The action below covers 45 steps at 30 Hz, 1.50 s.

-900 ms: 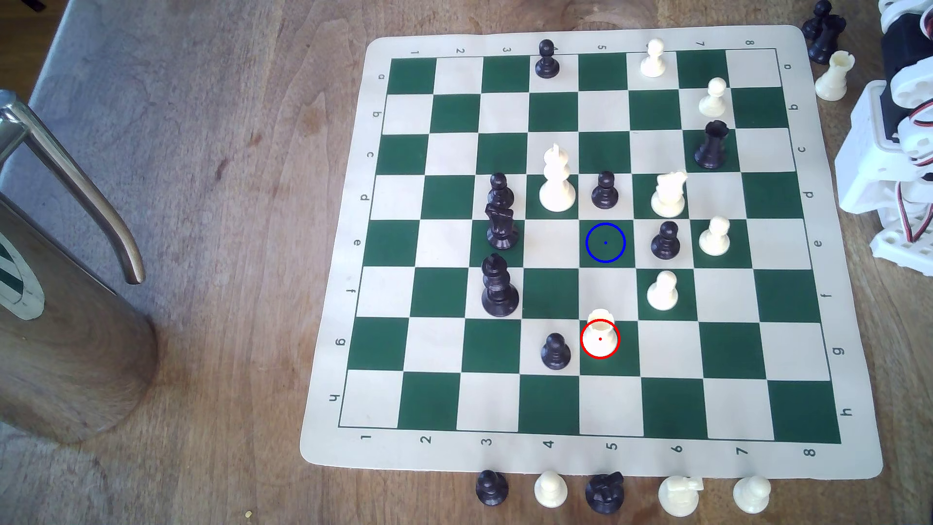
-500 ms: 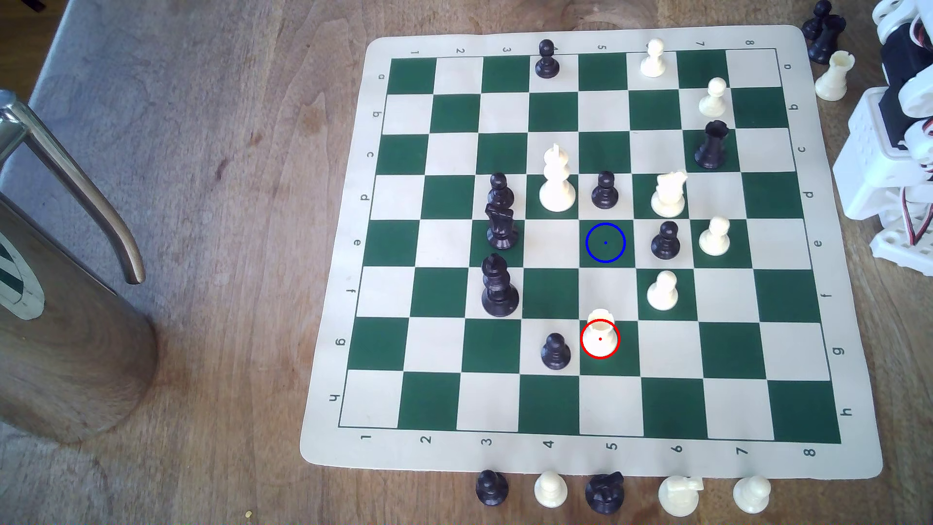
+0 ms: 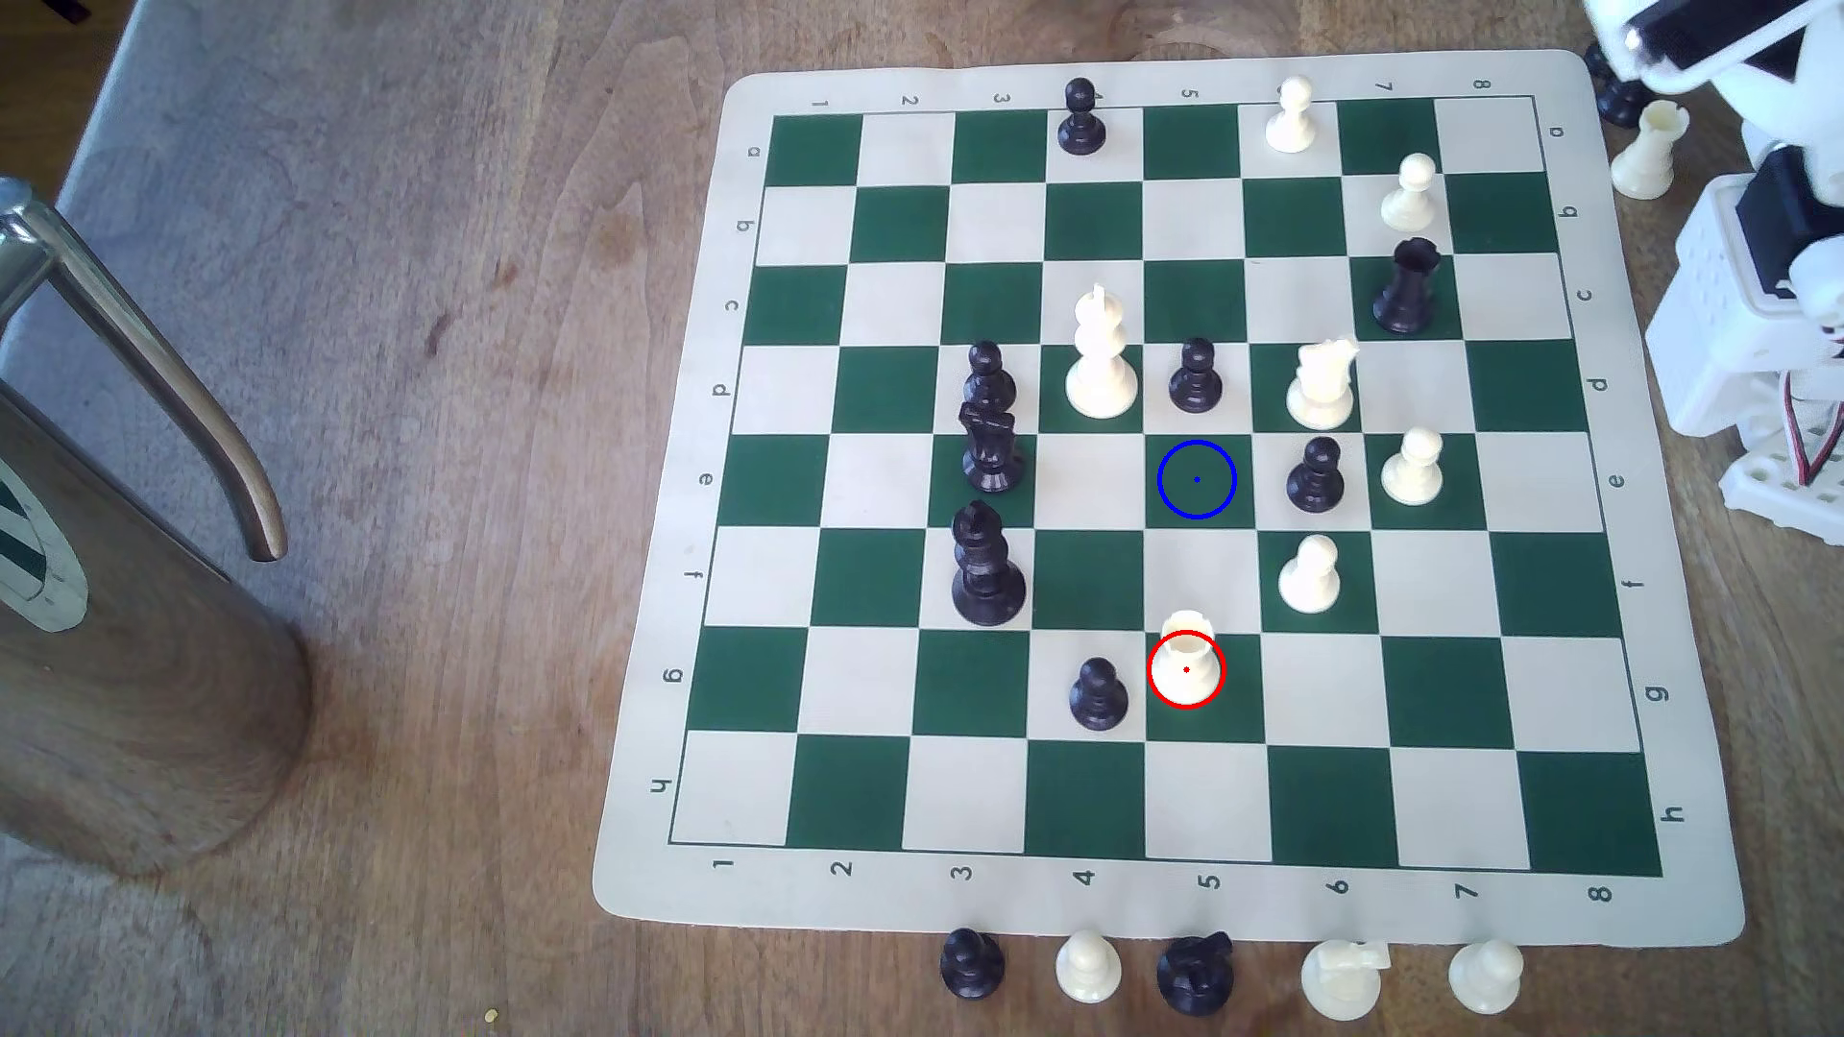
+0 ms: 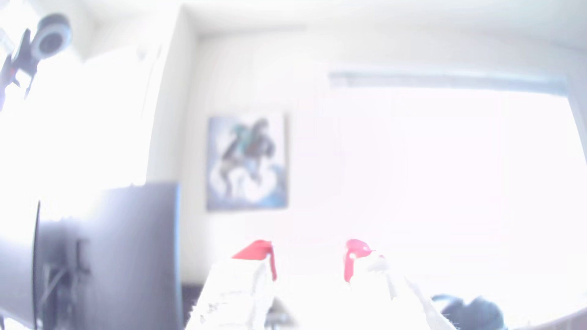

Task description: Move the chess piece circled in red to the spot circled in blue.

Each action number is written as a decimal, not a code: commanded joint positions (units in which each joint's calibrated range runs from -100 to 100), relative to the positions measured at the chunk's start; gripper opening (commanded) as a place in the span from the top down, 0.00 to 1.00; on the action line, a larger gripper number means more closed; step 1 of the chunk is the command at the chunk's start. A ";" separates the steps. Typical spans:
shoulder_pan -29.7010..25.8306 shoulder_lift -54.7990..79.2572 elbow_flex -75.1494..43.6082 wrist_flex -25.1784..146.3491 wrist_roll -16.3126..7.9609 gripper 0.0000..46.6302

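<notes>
A home room, likely a living space or study. A worn wooden tabletop (image 3: 399,499) carries a roll-up chess mat (image 3: 1656,598) and a steel mug (image 3: 130,648) at the frame's left. The blurred wrist view shows a framed painting (image 4: 247,161) on a white wall, a dark monitor (image 4: 127,254) and a bright window (image 4: 444,158).

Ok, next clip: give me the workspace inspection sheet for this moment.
Surface: wooden table with a green and cream chess mat lying flat.
Job's things: white rook upright on its red-ringed green square; blue-ringed square free, two squares up the same column.
Clutter: black pawn close beside the rook; spare pieces along the mat's near edge; metal jug at the exterior view's left.
Grippers: gripper open, red-tipped, pointed at the room, holding nothing.
Cables: red and black wires on the arm's base.
Surroundings: blurred monitor, wall picture, bright window.
</notes>
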 commanded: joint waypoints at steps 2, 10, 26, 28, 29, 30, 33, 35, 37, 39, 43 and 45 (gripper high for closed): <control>-2.94 2.86 -12.36 22.82 2.05 0.83; -5.99 17.12 -38.38 62.29 -1.66 0.56; -12.56 48.70 -58.51 85.31 -15.19 0.47; -13.19 51.50 -58.87 84.24 -16.75 0.47; -13.42 53.28 -59.51 84.16 -17.29 0.48; -13.42 56.17 -61.14 84.24 -18.22 0.49; -12.80 59.65 -64.40 85.80 -18.51 0.54; -12.56 62.45 -65.94 86.29 -18.51 0.57; -13.34 65.84 -67.30 87.03 -18.02 0.59; -14.36 68.65 -68.30 87.44 -17.44 0.60; -16.55 77.39 -70.93 86.95 -16.80 0.66; -17.02 80.62 -71.93 86.21 -16.75 0.65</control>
